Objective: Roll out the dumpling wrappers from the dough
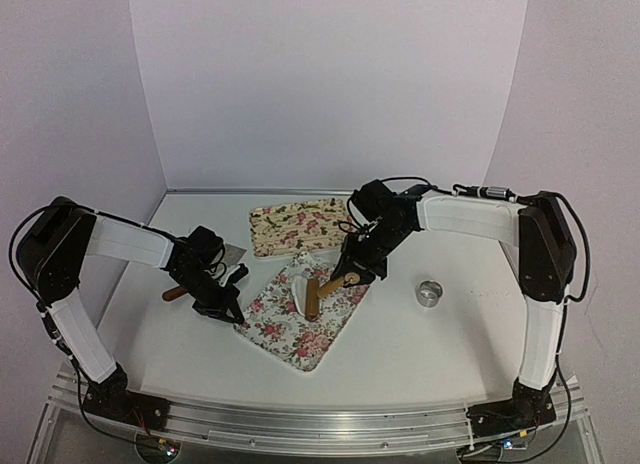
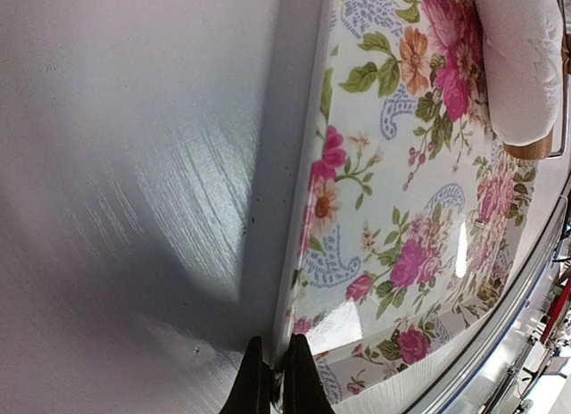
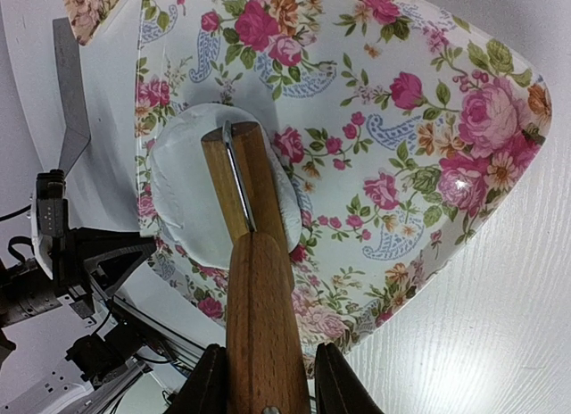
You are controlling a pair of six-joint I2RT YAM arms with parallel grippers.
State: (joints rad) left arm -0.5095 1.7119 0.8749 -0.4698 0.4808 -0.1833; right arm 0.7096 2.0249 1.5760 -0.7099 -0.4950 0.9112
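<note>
Two jaws of the right gripper [image 3: 268, 365] stand partly apart and are closed on the handle of a wooden roller [image 3: 260, 307], one jaw on each side of it. The handle goes away from the gripper to a short wooden drum in a thin metal bracket. This drum lies on the dough [image 3: 187, 200], a white flattened patch of oval shape. In the top view the dough [image 1: 299, 292] is on the flowered tray [image 1: 300, 339], toward 12 o'clock from the centre of the tray, and the right gripper [image 1: 352, 274] is at about 2 o'clock from it.

The jaws of the left gripper [image 2: 278, 383] are pressed together with almost no gap. They stand exactly at the rim of the same tray [image 2: 393, 253]; if they pinch the rim or only touch it, I cannot tell. In the top view the left gripper [image 1: 224, 304] is at 9 o'clock of the tray.

A second flowered tray [image 1: 295, 229] lies at 12 o'clock from the first one, near it. A metal ring [image 1: 430, 292] stands alone on the white table [image 1: 440, 354], at 3 o'clock from the first tray and apart from it. A metal blade [image 3: 70, 93] lies on the table beside the tray, at 10 o'clock in the right wrist view.
</note>
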